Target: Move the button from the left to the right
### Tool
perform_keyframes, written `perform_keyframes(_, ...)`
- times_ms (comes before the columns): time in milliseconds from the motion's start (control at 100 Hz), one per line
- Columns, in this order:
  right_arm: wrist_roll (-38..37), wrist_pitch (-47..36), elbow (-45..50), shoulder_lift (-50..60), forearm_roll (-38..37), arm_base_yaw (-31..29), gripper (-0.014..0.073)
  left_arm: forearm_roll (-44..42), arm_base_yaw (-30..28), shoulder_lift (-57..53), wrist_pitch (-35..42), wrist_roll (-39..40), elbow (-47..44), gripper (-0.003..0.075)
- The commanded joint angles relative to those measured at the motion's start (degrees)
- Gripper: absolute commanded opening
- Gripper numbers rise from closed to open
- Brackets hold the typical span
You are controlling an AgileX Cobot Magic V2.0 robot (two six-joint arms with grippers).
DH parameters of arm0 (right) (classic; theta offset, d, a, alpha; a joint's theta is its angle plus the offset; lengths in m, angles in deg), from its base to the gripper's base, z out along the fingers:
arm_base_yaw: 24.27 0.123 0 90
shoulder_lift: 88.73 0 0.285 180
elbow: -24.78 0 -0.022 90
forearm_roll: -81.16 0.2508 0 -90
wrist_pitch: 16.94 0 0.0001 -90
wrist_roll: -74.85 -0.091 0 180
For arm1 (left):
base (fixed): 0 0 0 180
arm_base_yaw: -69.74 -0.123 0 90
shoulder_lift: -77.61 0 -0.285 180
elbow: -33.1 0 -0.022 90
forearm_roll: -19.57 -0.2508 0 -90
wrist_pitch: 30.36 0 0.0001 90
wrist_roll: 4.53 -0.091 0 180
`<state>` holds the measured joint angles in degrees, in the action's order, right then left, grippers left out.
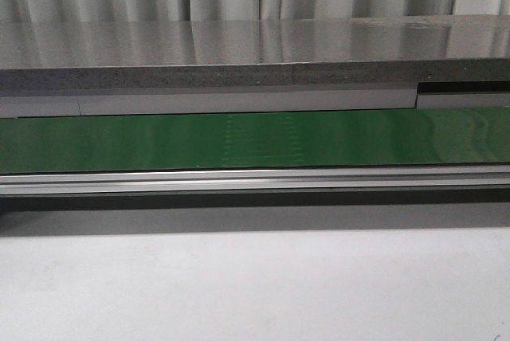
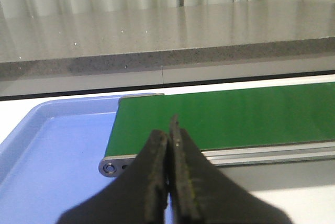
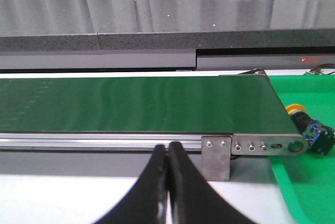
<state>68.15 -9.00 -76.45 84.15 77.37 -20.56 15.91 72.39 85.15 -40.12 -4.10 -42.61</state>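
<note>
The button (image 3: 308, 124) lies past the belt's (image 3: 136, 103) end, nearer the empty, pinched-together right hand (image 3: 167, 182) than the likewise closed left hand (image 2: 168, 182).

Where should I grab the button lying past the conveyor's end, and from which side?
Grip the button across its dark blocky body, which probably gives flatter faces than the round yellow head. It lies on its side on the green mat, partly hidden behind the conveyor's end, so come from above. The right gripper is shut; open it first.
</note>
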Motion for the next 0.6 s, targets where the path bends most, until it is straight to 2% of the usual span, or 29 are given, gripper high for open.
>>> perform_keyframes(0, -0.1, -4.9, -0.9, 1.1, -0.6, -0.2, -0.0068, -0.2, 0.8, -1.7, 7.4, 0.7, 0.4, -0.002)
perform_keyframes(260, -0.1, -4.9, -0.9, 1.1, -0.6, -0.2, -0.0068, -0.2, 0.8, -1.7, 13.6, 0.7, -3.5, -0.002)
perform_keyframes(590, -0.1, -4.9, -0.9, 1.1, -0.6, -0.2, -0.0068, -0.1, 0.8, -1.7, 13.6, 0.7, -3.5, -0.002)
